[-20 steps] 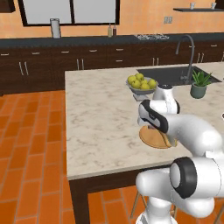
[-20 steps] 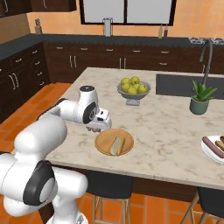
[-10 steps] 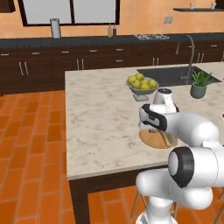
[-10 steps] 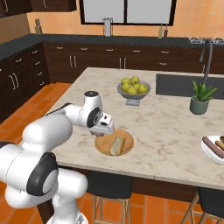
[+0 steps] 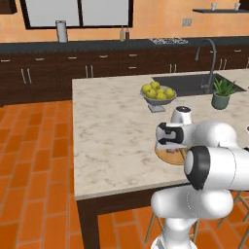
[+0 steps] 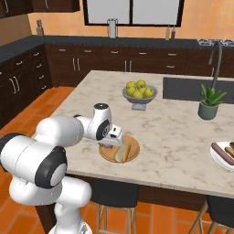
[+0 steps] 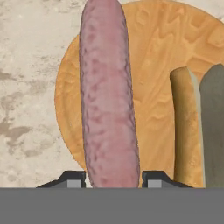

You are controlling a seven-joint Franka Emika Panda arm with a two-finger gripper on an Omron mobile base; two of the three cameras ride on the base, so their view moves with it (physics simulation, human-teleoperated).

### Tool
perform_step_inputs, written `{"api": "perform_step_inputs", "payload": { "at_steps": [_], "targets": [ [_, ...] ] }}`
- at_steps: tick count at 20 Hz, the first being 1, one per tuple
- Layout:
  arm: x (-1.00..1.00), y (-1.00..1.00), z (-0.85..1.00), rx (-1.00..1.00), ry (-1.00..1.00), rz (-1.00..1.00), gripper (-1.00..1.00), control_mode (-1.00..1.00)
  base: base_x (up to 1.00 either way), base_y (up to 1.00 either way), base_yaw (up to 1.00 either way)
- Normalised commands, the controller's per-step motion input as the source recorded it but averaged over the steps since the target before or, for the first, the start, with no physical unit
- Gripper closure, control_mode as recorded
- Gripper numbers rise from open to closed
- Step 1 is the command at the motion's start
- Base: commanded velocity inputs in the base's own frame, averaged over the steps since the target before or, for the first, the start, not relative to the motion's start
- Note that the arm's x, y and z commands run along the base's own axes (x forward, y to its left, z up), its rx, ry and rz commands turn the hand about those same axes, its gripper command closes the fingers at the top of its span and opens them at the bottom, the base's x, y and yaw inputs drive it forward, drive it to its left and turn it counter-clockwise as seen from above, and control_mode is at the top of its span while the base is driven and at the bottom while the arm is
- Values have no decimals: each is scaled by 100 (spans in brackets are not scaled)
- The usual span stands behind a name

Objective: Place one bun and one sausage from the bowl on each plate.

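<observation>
One sausage is being gripped between closed jaws, being held over orange plate on surface, beside bun already lying there, likely so it can be lowered alongside.

Between my dark claw tips I see a mottled pink sausage. Under it, an orange-tan plate with wavy grain. Beside the claw on that plate, a golden-tan bun, pale along its split. Around them, a cream surface marbled grey-brown.
</observation>
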Motion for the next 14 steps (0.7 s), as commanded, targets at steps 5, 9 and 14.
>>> {"api": "perform_step_inputs", "payload": {
  "at_steps": [5, 9, 14],
  "targets": [
    [0, 0, -28, 0, 2, 0, 100, -100, 0, 0, 0],
    [0, -5, -30, 0, 0, 0, 100, -100, 0, 0, 0],
    [5, -11, -27, 0, 0, 0, 100, -100, 0, 0, 0]
  ]
}}
